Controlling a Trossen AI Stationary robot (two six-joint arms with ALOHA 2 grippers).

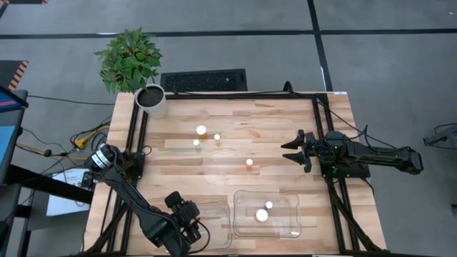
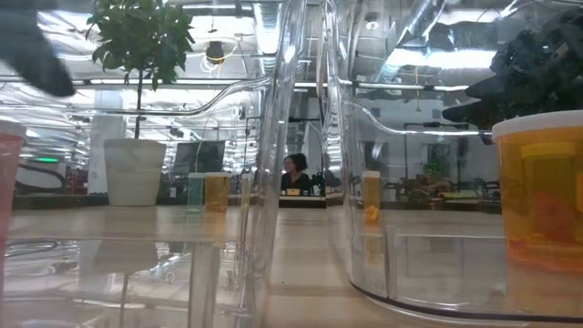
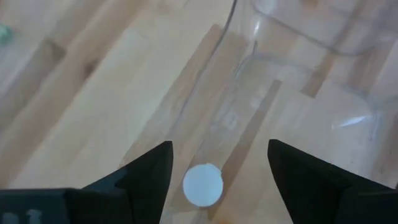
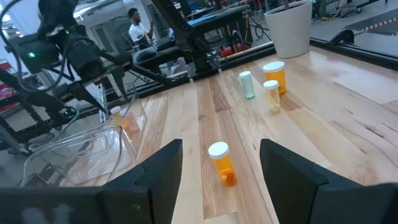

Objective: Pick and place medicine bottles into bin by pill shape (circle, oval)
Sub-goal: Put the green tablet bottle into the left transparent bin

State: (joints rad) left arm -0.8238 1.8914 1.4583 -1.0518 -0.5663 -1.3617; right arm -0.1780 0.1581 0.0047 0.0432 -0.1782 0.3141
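Four white-capped bottles stand upright on the wooden table: a larger amber one (image 1: 201, 130), a small one (image 1: 217, 137), a greenish one (image 1: 196, 143) and a small orange one (image 1: 249, 163). Two more (image 1: 262, 214) stand in the right clear bin (image 1: 285, 221). My left gripper (image 1: 187, 214) is open above the left clear bin (image 1: 218, 225). A white-capped bottle (image 3: 203, 185) stands below, between its fingers and apart from them. My right gripper (image 1: 289, 150) is open, to the right of the small orange bottle (image 4: 219, 163) and pointing at it.
A white plant pot (image 1: 152, 100) stands at the table's far left corner. The two clear bins sit side by side at the near edge. Bare wood lies between the bottles and the bins. A person (image 4: 134, 25) shows in the room beyond the table.
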